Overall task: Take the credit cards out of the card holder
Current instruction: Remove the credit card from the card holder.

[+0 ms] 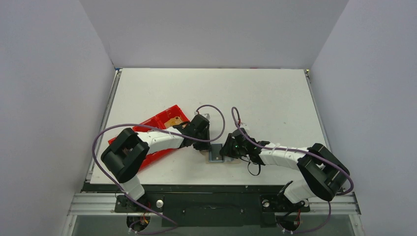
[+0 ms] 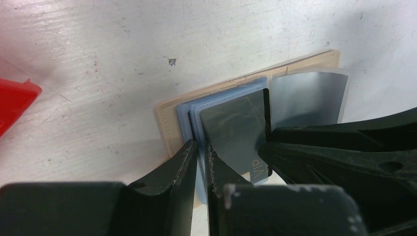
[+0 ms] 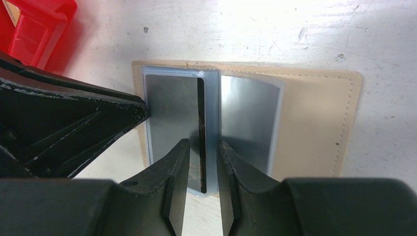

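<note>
The tan card holder (image 1: pixel 215 155) (image 3: pixel 314 123) lies open flat on the table, with light blue sleeves inside. A dark grey credit card marked VIP (image 2: pixel 236 132) (image 3: pixel 172 113) sits in the left sleeve. A paler grey card (image 2: pixel 307 98) (image 3: pixel 248 118) sits in the right one. My left gripper (image 2: pixel 200 146) (image 1: pixel 205 147) is at the holder's left edge, its jaws nearly together with the blue sleeve edge (image 2: pixel 189 123) between them. My right gripper (image 3: pixel 202 143) (image 1: pixel 227 150) stands open, straddling the middle fold and the dark card's black stripe.
A long red tray (image 1: pixel 157 127) (image 3: pixel 42 24) (image 2: pixel 14 103) lies left of the holder, under the left arm. The two grippers face each other closely over the holder. The white table (image 1: pixel 265 98) stretches behind them, with grey walls around.
</note>
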Robot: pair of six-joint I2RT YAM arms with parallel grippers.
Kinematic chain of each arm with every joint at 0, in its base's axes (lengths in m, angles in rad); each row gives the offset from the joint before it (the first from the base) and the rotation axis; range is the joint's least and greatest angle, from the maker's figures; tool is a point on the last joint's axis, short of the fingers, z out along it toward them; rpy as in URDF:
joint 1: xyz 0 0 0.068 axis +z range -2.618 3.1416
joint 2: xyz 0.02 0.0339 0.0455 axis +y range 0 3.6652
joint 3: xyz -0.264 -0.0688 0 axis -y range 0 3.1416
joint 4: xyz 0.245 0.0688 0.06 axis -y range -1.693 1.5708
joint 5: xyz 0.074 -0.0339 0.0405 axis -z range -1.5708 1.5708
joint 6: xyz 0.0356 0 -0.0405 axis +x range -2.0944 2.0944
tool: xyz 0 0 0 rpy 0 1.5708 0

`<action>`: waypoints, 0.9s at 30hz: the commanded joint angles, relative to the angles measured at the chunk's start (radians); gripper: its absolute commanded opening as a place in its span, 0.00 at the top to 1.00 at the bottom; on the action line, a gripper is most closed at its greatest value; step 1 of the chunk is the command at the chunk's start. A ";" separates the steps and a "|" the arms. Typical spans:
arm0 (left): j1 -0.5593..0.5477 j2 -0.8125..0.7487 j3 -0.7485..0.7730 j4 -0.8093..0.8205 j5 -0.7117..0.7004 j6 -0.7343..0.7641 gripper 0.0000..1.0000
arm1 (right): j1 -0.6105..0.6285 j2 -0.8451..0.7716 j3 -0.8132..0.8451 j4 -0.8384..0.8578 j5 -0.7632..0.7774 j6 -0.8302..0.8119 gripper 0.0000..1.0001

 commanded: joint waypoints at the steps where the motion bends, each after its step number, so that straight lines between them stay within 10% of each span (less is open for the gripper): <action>1: -0.026 0.042 0.030 0.015 -0.011 -0.013 0.91 | -0.014 0.022 -0.027 0.095 -0.029 0.020 0.77; 27: -0.034 0.072 0.031 -0.056 -0.081 -0.049 1.00 | -0.095 -0.001 -0.167 0.359 -0.169 0.145 0.83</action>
